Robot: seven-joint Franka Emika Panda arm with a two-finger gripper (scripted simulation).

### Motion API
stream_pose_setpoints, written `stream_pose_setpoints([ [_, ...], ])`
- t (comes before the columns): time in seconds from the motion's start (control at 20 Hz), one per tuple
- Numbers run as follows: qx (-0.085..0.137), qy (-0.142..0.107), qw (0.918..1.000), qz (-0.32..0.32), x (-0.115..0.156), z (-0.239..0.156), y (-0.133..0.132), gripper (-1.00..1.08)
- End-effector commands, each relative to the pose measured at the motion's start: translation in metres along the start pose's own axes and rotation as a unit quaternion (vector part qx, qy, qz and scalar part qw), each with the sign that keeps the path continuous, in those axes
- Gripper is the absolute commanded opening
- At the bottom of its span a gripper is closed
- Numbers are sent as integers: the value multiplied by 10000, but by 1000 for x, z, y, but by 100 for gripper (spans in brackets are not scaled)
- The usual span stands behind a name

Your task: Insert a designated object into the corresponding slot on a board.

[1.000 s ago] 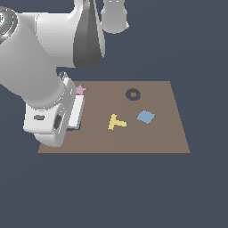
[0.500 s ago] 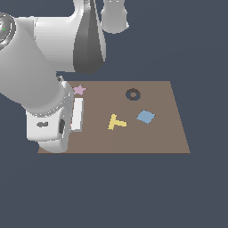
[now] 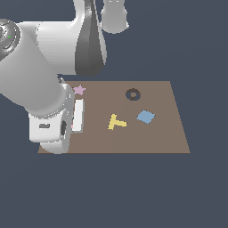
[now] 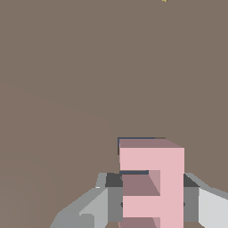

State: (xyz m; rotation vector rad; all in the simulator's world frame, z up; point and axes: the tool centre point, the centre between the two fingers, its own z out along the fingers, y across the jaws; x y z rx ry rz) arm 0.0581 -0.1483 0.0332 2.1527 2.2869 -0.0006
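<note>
In the wrist view my gripper [image 4: 152,198] is shut on the light-pink E-shaped piece [image 4: 153,178]; its dark pads press both sides. The piece sits low on the brown board [image 4: 67,89]. Thin dark edges of the slot [image 4: 133,139] show along the piece's far and one side edge; the rest of the slot is hidden under it. In the exterior view the gripper [image 3: 77,116] is down at the board's [image 3: 151,138] left part, just below the mauve star [image 3: 79,90]. The arm hides the piece and the slot there.
On the board lie a dark ring-shaped O recess [image 3: 132,94], a yellow T [image 3: 116,122] and a blue square [image 3: 145,116]. The arm's bulky body [image 3: 40,89] covers the board's left edge. A yellow sliver [image 4: 164,1] shows at the wrist view's edge.
The hand has come down and slightly toward the exterior view's right over the board's left part. It has hardly moved in the last half second.
</note>
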Motion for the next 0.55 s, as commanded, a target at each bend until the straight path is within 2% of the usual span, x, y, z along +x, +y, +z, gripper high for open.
stream_pose_setpoints([
  [0.0, 0, -1, 10000, -2, 0, 3, 0, -100],
  [0.05, 0, -1, 10000, -2, 0, 3, 0, 100],
  [0.5, 0, -1, 10000, -2, 0, 3, 0, 100],
])
